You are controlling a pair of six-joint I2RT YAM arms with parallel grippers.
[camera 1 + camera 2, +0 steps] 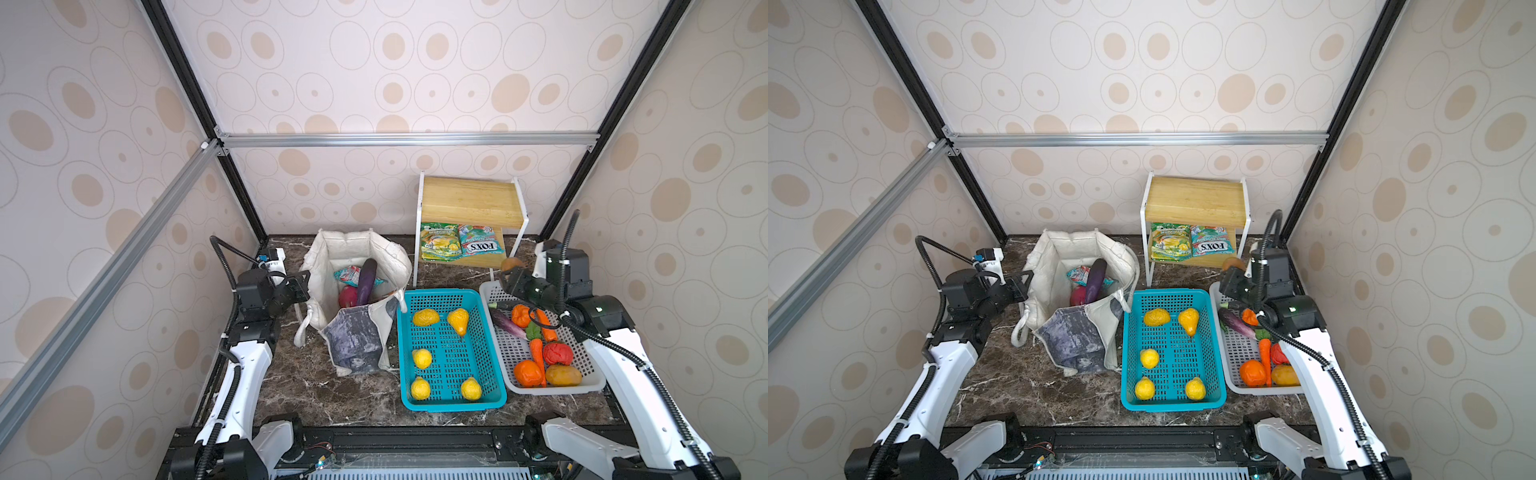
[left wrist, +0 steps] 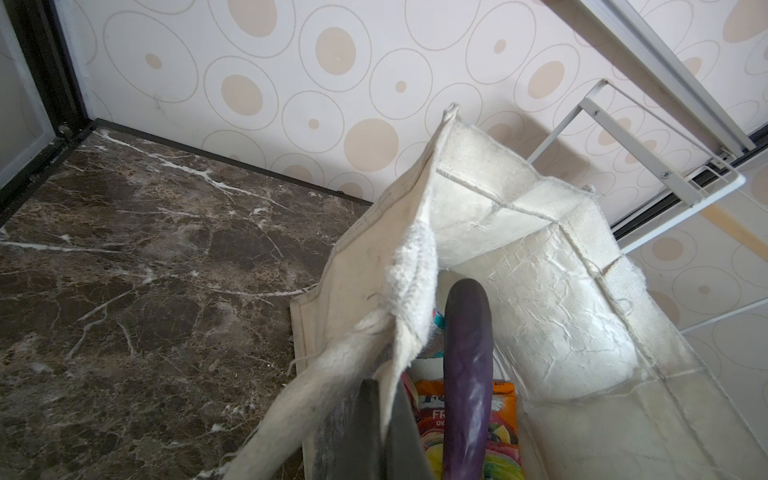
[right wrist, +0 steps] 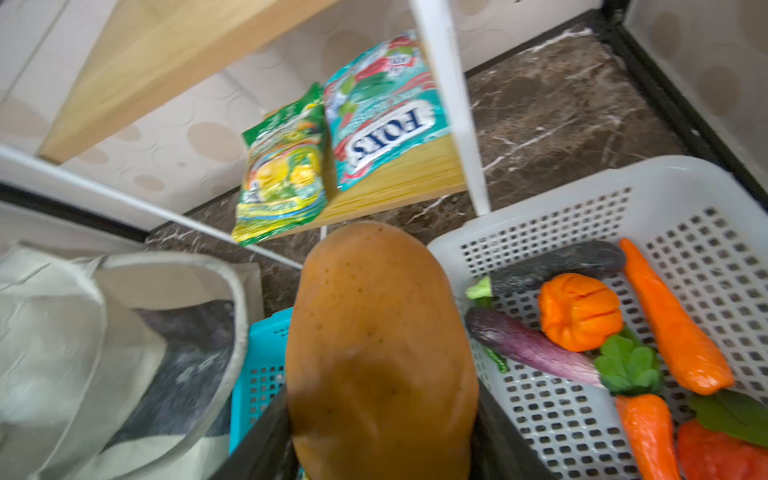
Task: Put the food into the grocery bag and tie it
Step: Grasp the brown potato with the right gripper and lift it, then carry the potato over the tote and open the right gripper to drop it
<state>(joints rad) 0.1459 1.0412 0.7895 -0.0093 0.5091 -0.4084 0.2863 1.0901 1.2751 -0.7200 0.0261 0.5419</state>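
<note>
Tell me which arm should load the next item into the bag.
Right: the right gripper holds a potato, while the left gripper is shut on the rim of the grocery bag.

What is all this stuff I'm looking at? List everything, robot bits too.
grocery bag: one, off-white with blue-grey print, open, left of the baskets
eggplant: one, purple, upright in the bag
bag packets: two, teal and orange, beside the eggplant
red fruit: one, red, in the bag
teal basket: one, teal, table centre
yellow fruits: five, yellow, in the teal basket
white basket: one, white, right of the teal basket
mixed vegetables: about eight, orange, red, purple, brown, white basket
shelf: one, wood on white frame, at the back
shelf packets: two, green-yellow and teal, lower shelf
potato: one, brown, in the right hand
left hand: one, black, shut on the bag's rim
right hand: one, black, shut on the potato
</note>
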